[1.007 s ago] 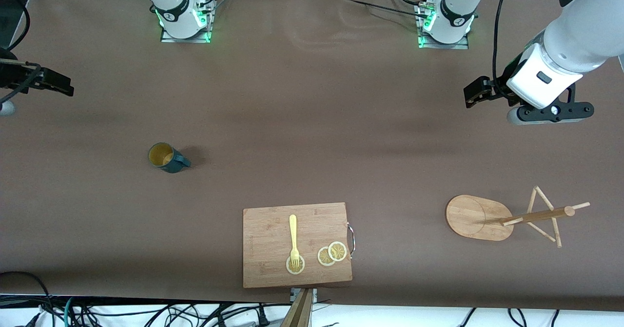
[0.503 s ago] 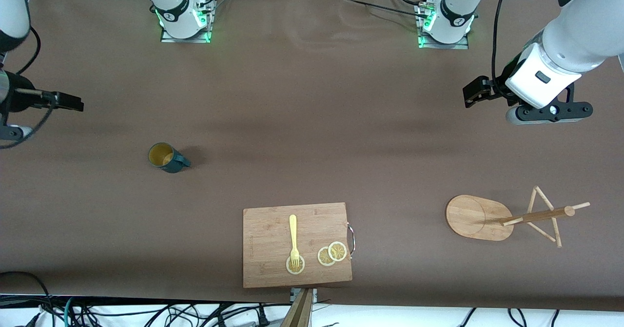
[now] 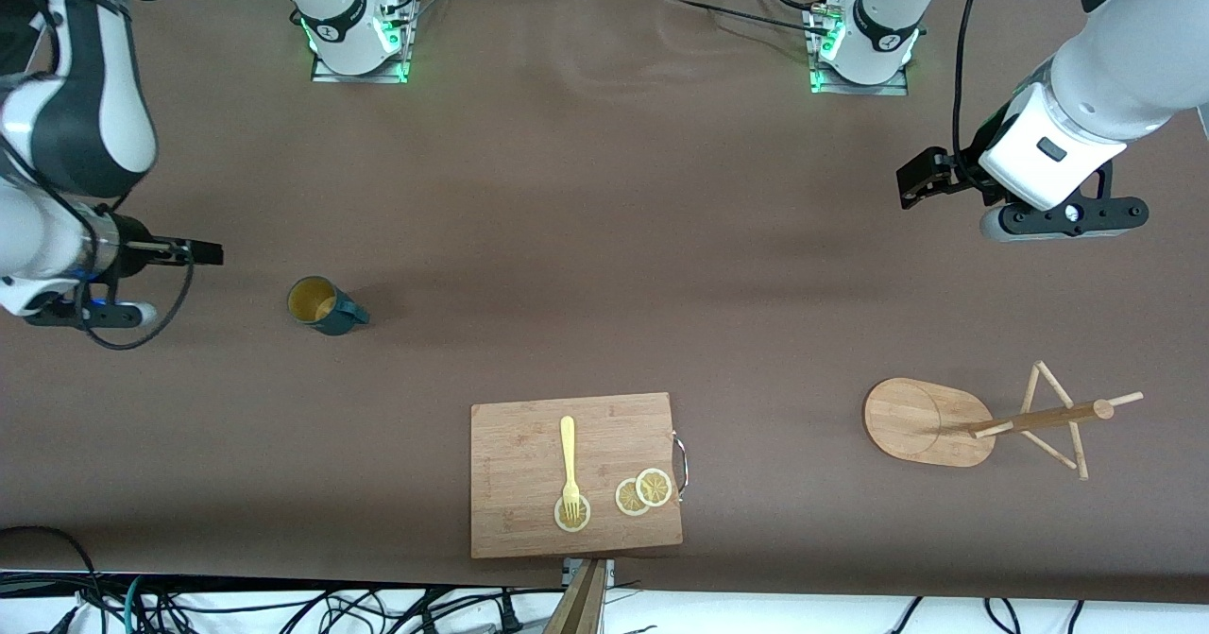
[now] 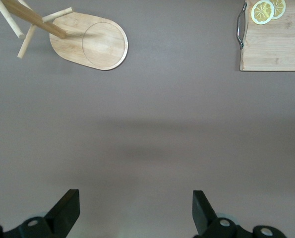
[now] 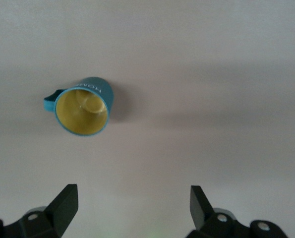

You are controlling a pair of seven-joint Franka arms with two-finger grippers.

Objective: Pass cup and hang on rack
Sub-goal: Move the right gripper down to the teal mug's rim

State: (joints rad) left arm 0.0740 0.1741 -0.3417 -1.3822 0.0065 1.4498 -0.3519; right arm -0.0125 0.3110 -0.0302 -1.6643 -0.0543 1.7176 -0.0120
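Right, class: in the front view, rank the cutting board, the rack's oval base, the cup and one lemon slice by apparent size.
1. Cutting board
2. Rack's oval base
3. Cup
4. Lemon slice, smallest, well below the cup.

A cup (image 3: 324,305) stands upright on the table (image 3: 586,237) toward the right arm's end. A cutting board (image 3: 529,511) lies nearer the front camera, mid-table — on it a fork (image 3: 569,459) and three lemon slices (image 3: 642,492). The rack (image 3: 930,421) stands toward the left arm's end — well apart from the cup.
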